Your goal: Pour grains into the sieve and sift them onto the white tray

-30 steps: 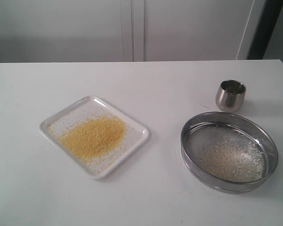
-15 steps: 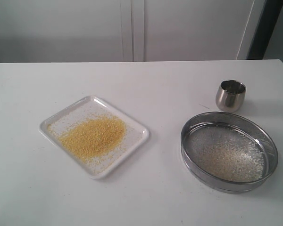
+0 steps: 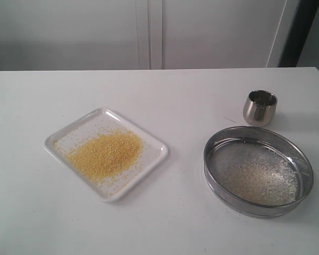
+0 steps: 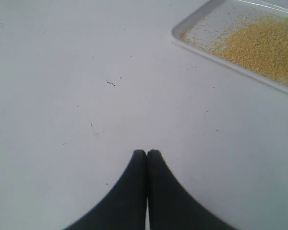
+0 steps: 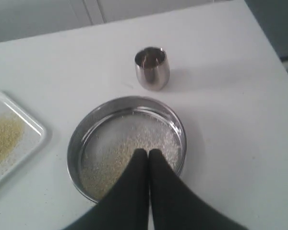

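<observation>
The white tray [image 3: 106,153] lies left of centre on the table and carries a heap of fine yellow grains [image 3: 103,154]. On the right rests the sieve [image 3: 258,170], its mesh holding paler whitish coarse bits [image 3: 258,180]. Neither arm shows in the exterior view. My left gripper [image 4: 147,152] is shut and empty above bare table, with a corner of the white tray [image 4: 201,48] and its grains [image 4: 264,45] off to one side. My right gripper [image 5: 148,151] is shut and empty, held high, short of the sieve [image 5: 127,143].
A small rounded steel cup [image 3: 259,108] stands upright behind the sieve, also seen as the cup [image 5: 152,68] in the right wrist view. The table's right edge [image 5: 273,67] runs close to the cup. White cabinet doors [image 3: 149,32] stand behind the table.
</observation>
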`<move>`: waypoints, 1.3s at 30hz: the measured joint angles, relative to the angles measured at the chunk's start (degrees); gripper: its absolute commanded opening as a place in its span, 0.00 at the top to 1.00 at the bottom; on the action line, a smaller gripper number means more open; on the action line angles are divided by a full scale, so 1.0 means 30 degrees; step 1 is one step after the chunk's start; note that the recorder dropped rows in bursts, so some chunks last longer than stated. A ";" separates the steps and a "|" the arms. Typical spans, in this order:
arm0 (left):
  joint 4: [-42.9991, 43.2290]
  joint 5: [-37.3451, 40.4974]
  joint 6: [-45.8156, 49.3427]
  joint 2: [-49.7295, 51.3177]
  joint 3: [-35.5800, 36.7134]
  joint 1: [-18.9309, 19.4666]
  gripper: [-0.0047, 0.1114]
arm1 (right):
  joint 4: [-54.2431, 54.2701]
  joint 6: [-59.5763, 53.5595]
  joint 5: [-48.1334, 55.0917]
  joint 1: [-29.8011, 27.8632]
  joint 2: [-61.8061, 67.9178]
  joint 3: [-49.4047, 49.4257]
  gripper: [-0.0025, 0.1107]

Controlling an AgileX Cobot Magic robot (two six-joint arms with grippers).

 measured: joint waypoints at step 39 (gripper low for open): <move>0.0000 0.0000 0.0000 0.0000 0.0000 0.0000 0.96 | 0.0012 -0.2363 -0.1109 0.0000 -0.5867 0.2679 0.98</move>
